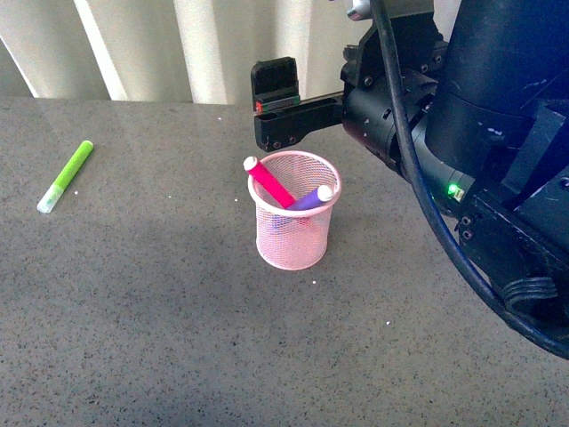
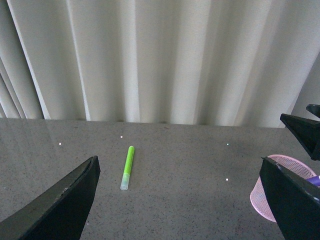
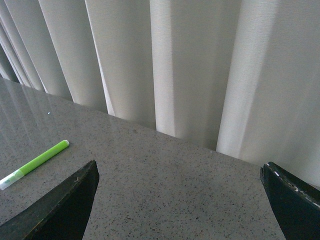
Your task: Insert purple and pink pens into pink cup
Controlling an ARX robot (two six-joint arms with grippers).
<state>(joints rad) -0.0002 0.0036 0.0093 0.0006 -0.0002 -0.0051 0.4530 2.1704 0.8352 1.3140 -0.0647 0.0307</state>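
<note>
Only the front view fully shows the cup's (image 1: 294, 235) contents: the pink pen (image 1: 268, 181) leans toward 10 o'clock with its cap above the rim, and the purple pen (image 1: 310, 199) leans toward 2 o'clock against the rim, both inside the cup near the middle of the tabletop (image 1: 160, 338). The right tool (image 1: 276, 111) hangs just above and behind the cup at 12 o'clock; its wrist view shows its fingers (image 3: 65, 205) spread wide with nothing between them, and no cup. The left wrist view catches the cup's (image 2: 272, 192) side and a sliver of purple, with the left tool's (image 2: 177, 210) fingers (image 2: 60, 207) also wide apart and empty. A green marker (image 1: 66, 176) lies at 9 o'clock, well apart from the cup, bare tabletop between them. Curtains (image 1: 178, 49) close off the far edge
</note>
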